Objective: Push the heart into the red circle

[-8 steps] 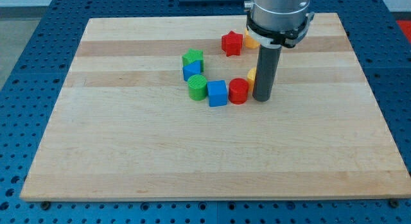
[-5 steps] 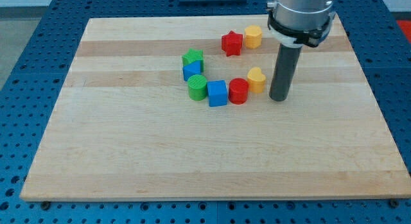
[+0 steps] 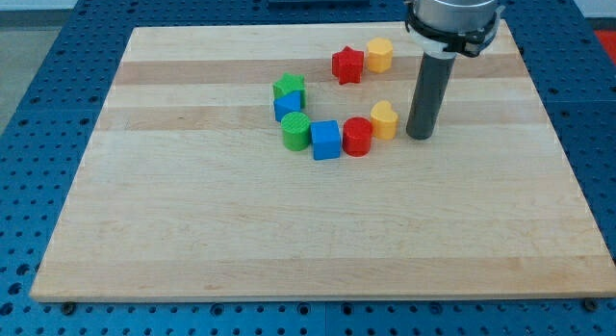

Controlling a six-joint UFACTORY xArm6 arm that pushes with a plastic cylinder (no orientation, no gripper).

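The yellow heart lies on the wooden board, touching the right side of the red circle. My tip rests on the board just right of the heart, a small gap away. The rod rises from it toward the view's top.
A blue cube touches the red circle's left, then a green circle, a blue block and a green block. A red star and a yellow hexagon-like block sit nearer the view's top. The board's right edge is beyond the tip.
My tip moved right, away from the heart, uncovering it, then shifted slightly up the view. The blocks have stayed put.
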